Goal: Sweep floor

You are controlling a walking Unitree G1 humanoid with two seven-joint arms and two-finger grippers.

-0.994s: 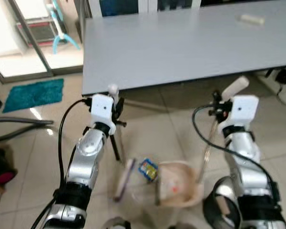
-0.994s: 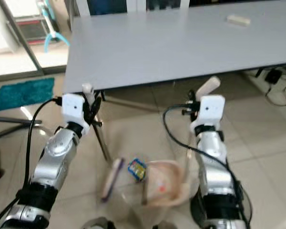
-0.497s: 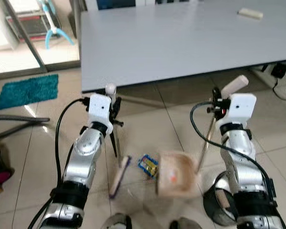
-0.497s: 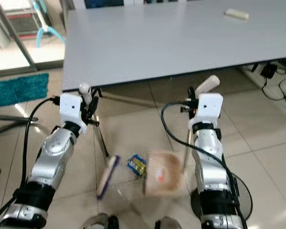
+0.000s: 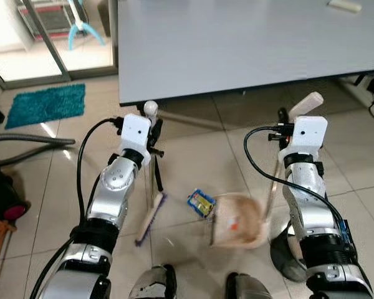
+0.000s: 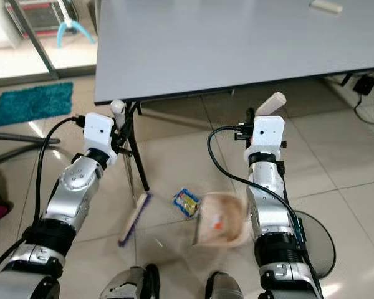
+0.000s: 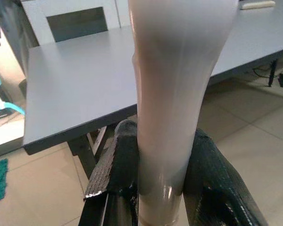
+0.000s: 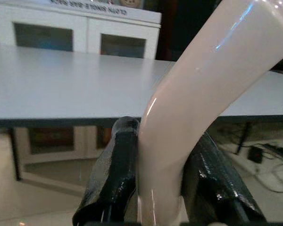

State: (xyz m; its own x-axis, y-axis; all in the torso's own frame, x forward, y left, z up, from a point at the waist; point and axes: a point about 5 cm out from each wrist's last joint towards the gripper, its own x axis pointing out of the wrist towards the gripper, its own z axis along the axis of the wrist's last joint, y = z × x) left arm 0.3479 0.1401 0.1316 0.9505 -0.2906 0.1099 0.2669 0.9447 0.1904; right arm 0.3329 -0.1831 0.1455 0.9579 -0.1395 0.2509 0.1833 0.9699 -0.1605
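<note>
While each hand grips: broom [image 5: 149, 218], dustpan [image 5: 238, 221], blue wrapper [image 5: 201, 203] between.

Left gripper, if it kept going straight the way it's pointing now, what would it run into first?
Probably the grey table. The left gripper, shut on the broom handle, looks toward the table's near edge and the dark leg beneath it; which comes first is hard to judge.

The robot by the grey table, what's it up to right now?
It is sweeping the tiled floor. The left claw is shut on the broom handle, with the broom head down on the tiles. The right claw is shut on the dustpan handle, the dustpan on the floor. A blue-and-yellow wrapper lies between them, just outside the pan's mouth.
</note>
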